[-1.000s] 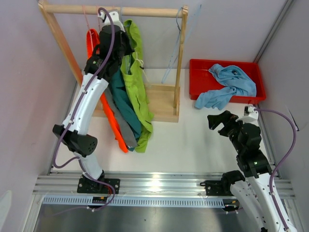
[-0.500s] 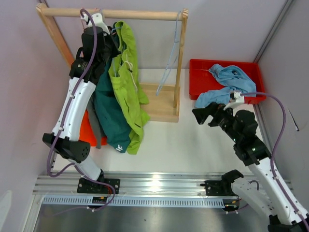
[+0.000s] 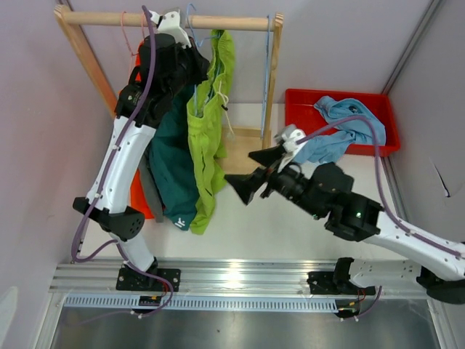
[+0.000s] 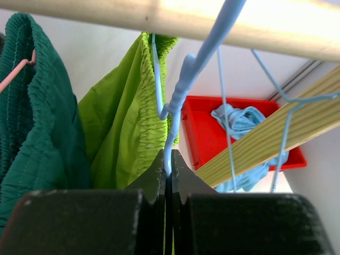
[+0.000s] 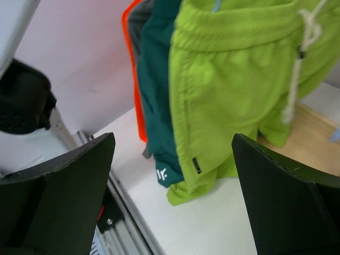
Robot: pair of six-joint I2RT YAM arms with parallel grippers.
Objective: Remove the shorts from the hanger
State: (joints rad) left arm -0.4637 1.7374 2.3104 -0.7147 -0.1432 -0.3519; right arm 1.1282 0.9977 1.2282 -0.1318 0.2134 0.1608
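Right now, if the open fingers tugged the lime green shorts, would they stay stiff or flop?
Probably flop: the lime green shorts hang in loose folds from a blue hanger. They look thin, so likely light. The gathered elastic waist may stretch before sliding off.

No readable text; only a blurred white logo [image 5: 162,174] at 6 o'clock on teal shorts [image 5: 157,85].

The top camera looked down from behind the arms over the whole table [image 3: 247,233]. The left wrist camera peered across, close under the wooden rail [image 4: 79,13]. The right wrist camera faced the lime green shorts [image 5: 228,79], which all views shared.
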